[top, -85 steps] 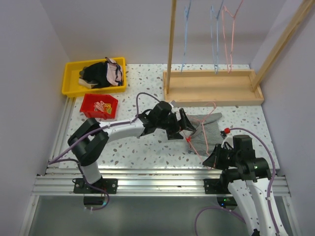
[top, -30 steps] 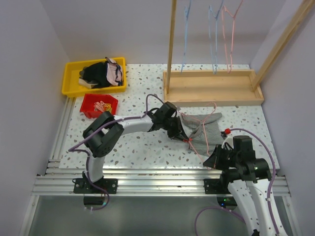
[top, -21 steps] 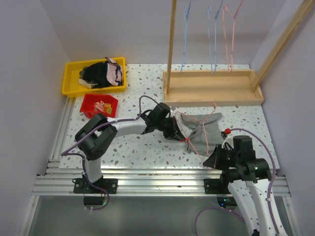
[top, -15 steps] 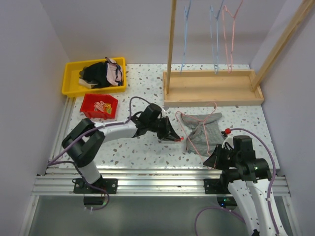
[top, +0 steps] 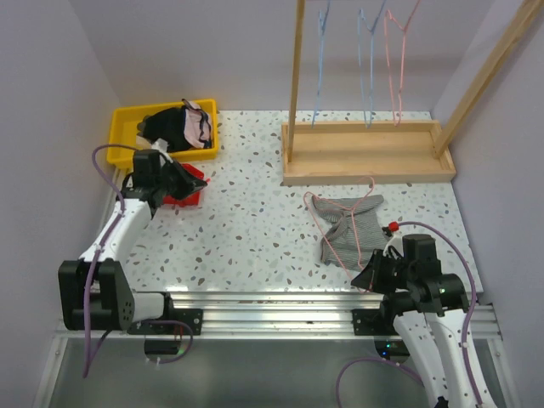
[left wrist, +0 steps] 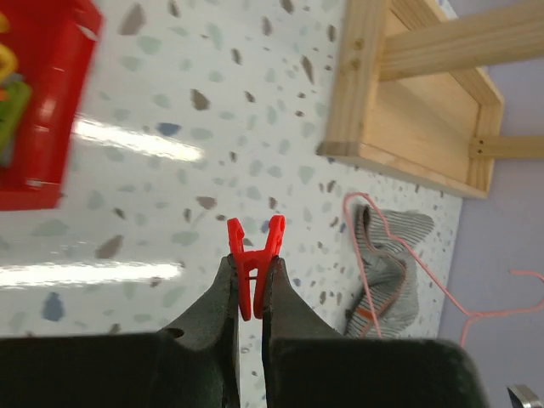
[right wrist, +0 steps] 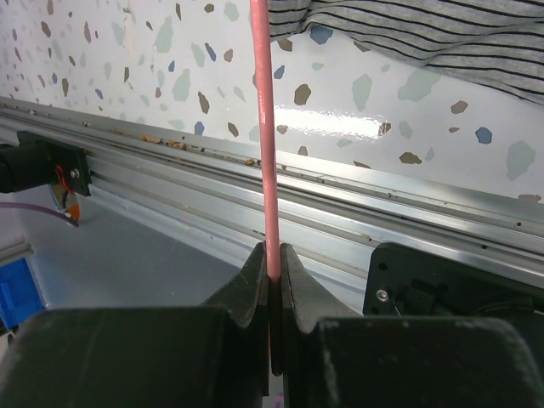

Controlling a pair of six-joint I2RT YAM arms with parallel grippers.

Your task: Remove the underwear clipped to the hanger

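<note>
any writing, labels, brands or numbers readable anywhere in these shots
None: no readable word, label, brand, number or sign in any view.
The yellow bin, red bin, wooden rack, red clip, pink hanger and striped underwear show no markings; the stripes are only pattern.

arms [top: 115, 231]: white links, black joints | cables [top: 96, 160]: purple (looping) | fingers [left wrist: 217, 306] — dark, tapered
</note>
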